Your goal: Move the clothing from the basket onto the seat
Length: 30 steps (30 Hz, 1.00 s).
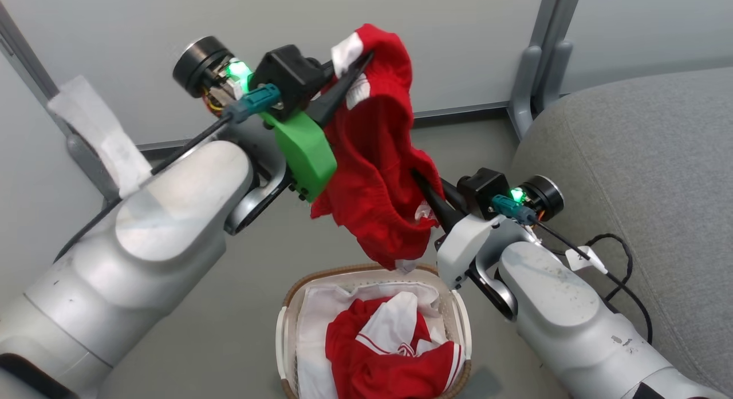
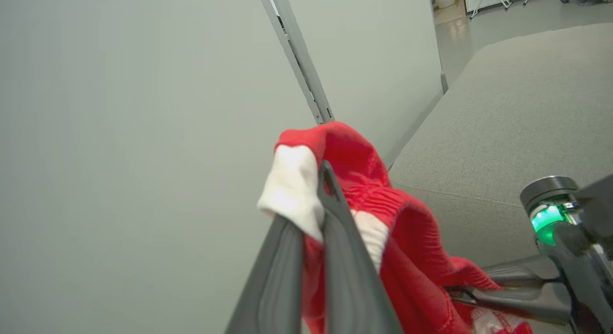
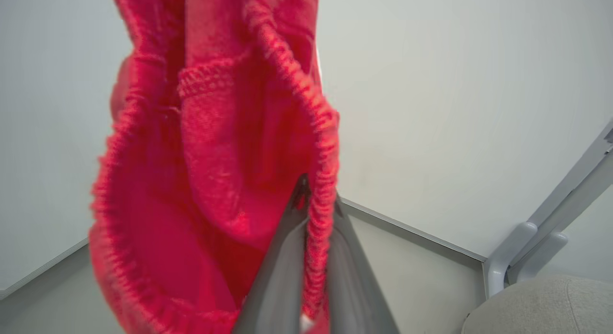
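Holding one red garment between both grippers, above the basket

Both fingers of the left gripper (image 1: 359, 67) are pressed together on the top of a red sports garment (image 1: 372, 158), pinching it beside a white patch. The left wrist view shows the cloth bunched over and between the two dark fingers. Lower and to the right, the right gripper (image 1: 421, 181) is clamped narrow on the garment's gathered elastic edge. In the right wrist view that ribbed hem runs down between the fingertips.

The garment hangs slack between the two grips, well off the floor (image 1: 229, 330). Its lowest fold lies over the far rim of the basket (image 1: 280, 336) in the head view; whether it touches the rim cannot be told.

The basket stands on the floor between the two forearms. Inside it, more red-and-white clothing (image 1: 366, 359) lies heaped on the white liner (image 1: 312, 330), below the brown woven rim.

The seat (image 1: 630, 158) lies to the robot's right, its rounded grey edge just beyond the right forearm, its top bare in the part shown. A black cable (image 1: 624, 273) loops between that forearm and the cushion edge. Pale wall panels (image 1: 458, 44) and a grey post (image 1: 541, 72) close the far side, with bare floor to the basket's left.
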Motion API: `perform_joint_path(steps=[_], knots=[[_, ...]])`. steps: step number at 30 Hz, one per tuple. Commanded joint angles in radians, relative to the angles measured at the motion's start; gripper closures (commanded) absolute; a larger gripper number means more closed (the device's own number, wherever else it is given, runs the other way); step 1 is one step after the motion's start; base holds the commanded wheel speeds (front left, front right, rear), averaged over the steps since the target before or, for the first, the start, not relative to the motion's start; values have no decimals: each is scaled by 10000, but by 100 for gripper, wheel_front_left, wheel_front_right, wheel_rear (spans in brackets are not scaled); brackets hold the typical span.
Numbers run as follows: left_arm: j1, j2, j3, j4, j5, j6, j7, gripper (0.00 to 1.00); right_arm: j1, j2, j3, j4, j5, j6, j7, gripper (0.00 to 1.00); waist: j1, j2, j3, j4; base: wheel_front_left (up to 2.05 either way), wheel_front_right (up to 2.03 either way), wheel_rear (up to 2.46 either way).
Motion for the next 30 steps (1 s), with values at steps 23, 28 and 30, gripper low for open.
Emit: perform_joint_path(steps=[23, 28, 30], knots=[[4362, -93, 1115, -16, -1567, 982, -1764, 0, 823, -396, -2930, -1209, -1933, -10, -47, 100, 1, -1, -188, -716, 0, 0, 0], [5023, -371, 1043, 40, -1358, 935, -1788, 0, 1204, -741, -3490, -1558, -2111, -10, 56, 100, 1, -1, -151, -992, 0, 0, 0], [5270, -477, 986, 115, -1273, 911, -1785, 0, 1364, -839, -3691, -1763, -2163, -10, 132, 100, 1, -1, -115, -1115, 0, 0, 0]])
